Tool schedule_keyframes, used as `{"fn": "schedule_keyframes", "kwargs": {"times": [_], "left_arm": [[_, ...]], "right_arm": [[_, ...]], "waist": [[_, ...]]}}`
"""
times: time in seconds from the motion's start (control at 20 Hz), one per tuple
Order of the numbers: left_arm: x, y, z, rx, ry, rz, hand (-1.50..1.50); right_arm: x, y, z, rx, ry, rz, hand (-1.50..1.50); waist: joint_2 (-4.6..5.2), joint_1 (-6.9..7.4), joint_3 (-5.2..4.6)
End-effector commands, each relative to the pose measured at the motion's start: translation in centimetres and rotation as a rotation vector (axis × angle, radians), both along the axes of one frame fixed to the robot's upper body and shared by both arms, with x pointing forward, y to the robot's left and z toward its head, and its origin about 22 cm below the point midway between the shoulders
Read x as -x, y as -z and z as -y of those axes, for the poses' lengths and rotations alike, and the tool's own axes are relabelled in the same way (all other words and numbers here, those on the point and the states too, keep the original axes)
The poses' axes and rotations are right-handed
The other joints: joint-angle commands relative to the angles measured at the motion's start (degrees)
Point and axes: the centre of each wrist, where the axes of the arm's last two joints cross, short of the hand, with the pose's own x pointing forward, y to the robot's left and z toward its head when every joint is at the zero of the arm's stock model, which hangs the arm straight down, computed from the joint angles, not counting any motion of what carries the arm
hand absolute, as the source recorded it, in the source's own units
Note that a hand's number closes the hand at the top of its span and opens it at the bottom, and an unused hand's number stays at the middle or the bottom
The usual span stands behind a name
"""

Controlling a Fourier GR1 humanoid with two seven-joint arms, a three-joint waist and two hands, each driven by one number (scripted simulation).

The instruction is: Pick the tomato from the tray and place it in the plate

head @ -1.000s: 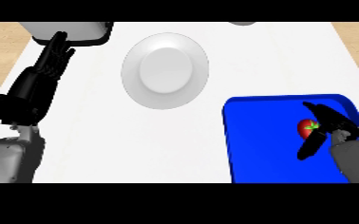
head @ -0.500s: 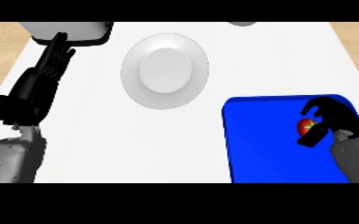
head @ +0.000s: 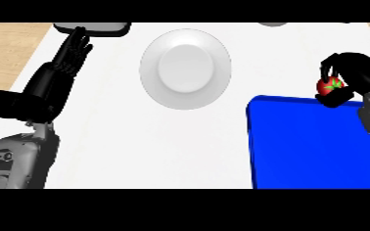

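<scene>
The white round ceramic plate lies on the white bench, toward its far side and near the middle of my view. The blue flat rectangular tray lies on the bench at my near right, well apart from the plate and running past the right and lower edges of the view. My right robot hand sits at the far right, curled round the small red round tomato, beyond the tray's far edge and to the right of the plate. My left robot hand rests at the far left, fingers up, left of the plate. Beyond its fingertips a grey rounded object lies at the bench's far edge.
</scene>
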Motion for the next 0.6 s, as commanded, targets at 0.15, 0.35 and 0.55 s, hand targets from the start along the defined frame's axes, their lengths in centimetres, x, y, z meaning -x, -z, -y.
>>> {"fn": "schedule_keyframes", "kwargs": {"times": [0.15,0.35,0.55], "left_arm": [[-0.8,-0.7,-0.2,-0.006,-0.009,0.001,0.0],[0.3,1.7,-0.1,-0.017,-0.029,-0.016,0.0],[-0.6,0.2,-0.4,-0.018,-0.036,-0.026,0.0]], "right_arm": [[-3.2,-3.6,0.7,-0.136,-0.334,0.135,1.5],[-5.0,-5.7,-1.0,-0.287,-0.508,0.222,1.5],[-6.6,-6.6,-3.0,-0.521,-0.643,0.241,1.5]], "waist": [[-0.2,-0.68,-0.05],[-0.74,-1.4,-0.19],[-1.02,-2.32,-0.21]]}}
